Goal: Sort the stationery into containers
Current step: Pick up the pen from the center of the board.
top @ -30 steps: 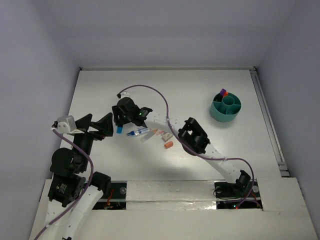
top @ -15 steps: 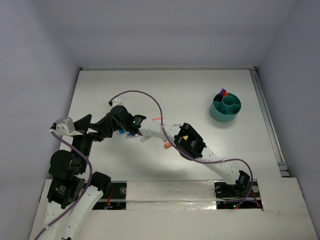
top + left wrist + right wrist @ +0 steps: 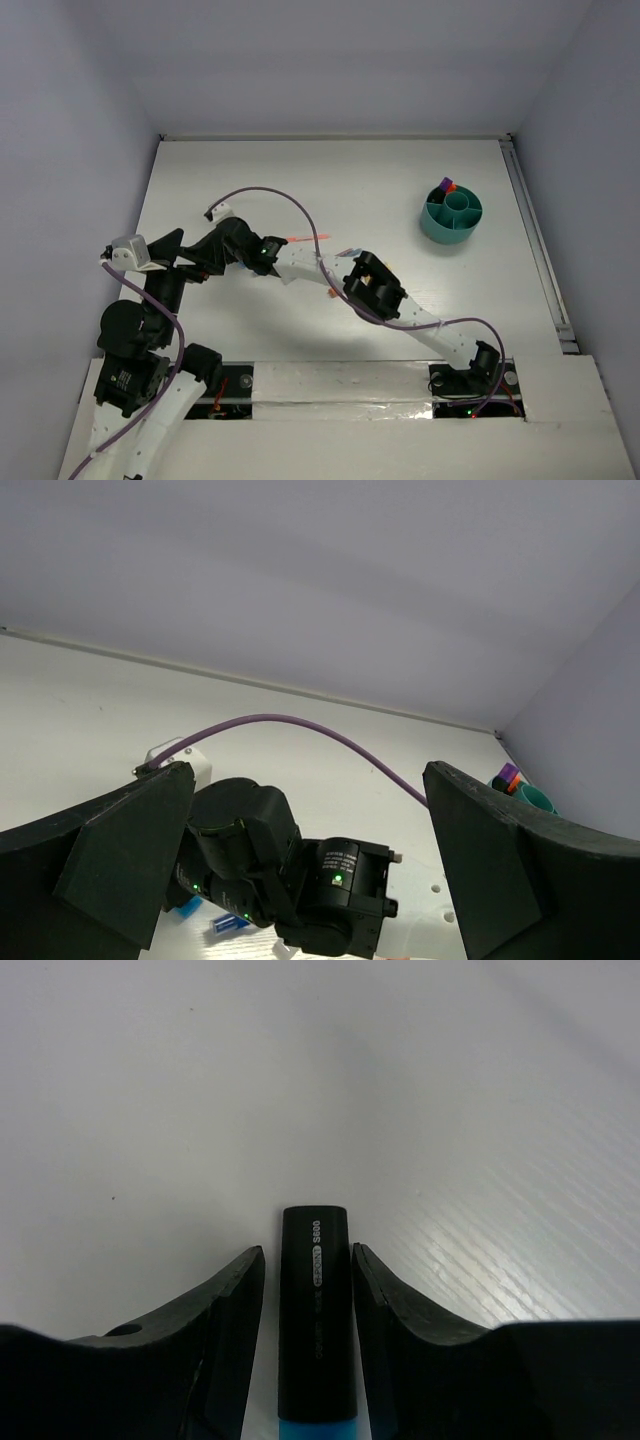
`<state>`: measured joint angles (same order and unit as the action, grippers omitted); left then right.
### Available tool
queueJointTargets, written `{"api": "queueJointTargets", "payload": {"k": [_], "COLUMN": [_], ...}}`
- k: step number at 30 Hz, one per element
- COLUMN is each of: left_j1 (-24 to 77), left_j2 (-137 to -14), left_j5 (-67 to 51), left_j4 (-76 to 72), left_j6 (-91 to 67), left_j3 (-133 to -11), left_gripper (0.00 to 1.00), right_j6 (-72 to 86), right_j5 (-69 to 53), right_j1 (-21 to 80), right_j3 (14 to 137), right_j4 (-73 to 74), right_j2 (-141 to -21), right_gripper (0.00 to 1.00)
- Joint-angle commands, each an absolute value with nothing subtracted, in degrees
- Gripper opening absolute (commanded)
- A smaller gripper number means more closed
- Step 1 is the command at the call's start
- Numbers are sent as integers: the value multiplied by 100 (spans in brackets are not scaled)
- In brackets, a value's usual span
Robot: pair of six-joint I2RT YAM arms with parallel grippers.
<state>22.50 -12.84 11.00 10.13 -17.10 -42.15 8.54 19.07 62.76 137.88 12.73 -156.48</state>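
Nearest, both arm bases sit at the 6 o'clock edge of the table (image 3: 380,170). From 7 o'clock the left arm rises to the left gripper (image 3: 198,240), which hangs at about 9 o'clock with its jaws spread wide and nothing between them. The right arm stretches from 5 o'clock across the middle toward 9 o'clock, ending at the right gripper (image 3: 306,1250), low over the table and just beside the left one. Its jaws stand partly closed astride a black-and-blue marker (image 3: 315,1310) that lies flat on the table, black barrel pointing away from the wrist, blue end toward it. A sliver of white table shows between the barrel and the finger on one side; on the other the finger is so close that contact cannot be told. A purple cable (image 3: 270,192) arches over that wrist toward 12 o'clock. Near the table's middle a thin pink pen (image 3: 303,238) lies flat, running 9 to 3 o'clock, just beside the right forearm. Farthest, at 2 o'clock, well apart from both grippers, the teal organiser (image 3: 445,232) stands upright, a purple marker (image 3: 447,184) standing in the compartment at its 12 o'clock side.
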Motion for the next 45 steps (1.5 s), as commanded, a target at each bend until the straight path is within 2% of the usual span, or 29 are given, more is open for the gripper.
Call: {"api": "queueJointTargets", "payload": {"k": [1, 13, 19, 25, 35, 40, 42, 45], "left_j1": [2285, 2285, 2285, 2285, 2285, 2285, 2285, 2285], "left_j2": [-1274, -1301, -1318, -1389, -1503, -1547, -1573, -1626], "left_j5": [1099, 1169, 1213, 1265, 1187, 1186, 1125, 1055], "left_j4": [800, 826, 835, 835, 826, 853, 853, 844], "left_j6": [-1758, -1723, -1705, -1688, -1670, -1661, -1661, -1661], "left_j3": [-4289, -4307, -4307, -4315, -4307, -4298, -4298, -4298], "left_gripper": [99, 99, 99, 99, 99, 99, 99, 99], "right_j6": [299, -246, -264, 816, 2038, 2101, 1996, 1742], "right_j5": [1899, 1942, 2259, 1275, 326, 597, 842, 1203], "right_j1": [6319, 6319, 6319, 5863, 5186, 4607, 4150, 3475], "right_j3": [13825, 13667, 13412, 12281, 11260, 9443, 8462, 7623], "right_j4": [1609, 1090, 344, -1097, -2898, -3725, -4051, -4201], "right_j2": [-16198, -16111, -15760, -14837, -13563, -12342, -11569, -10619], "right_gripper": [46, 21, 17, 17, 17, 17, 16, 16]}}
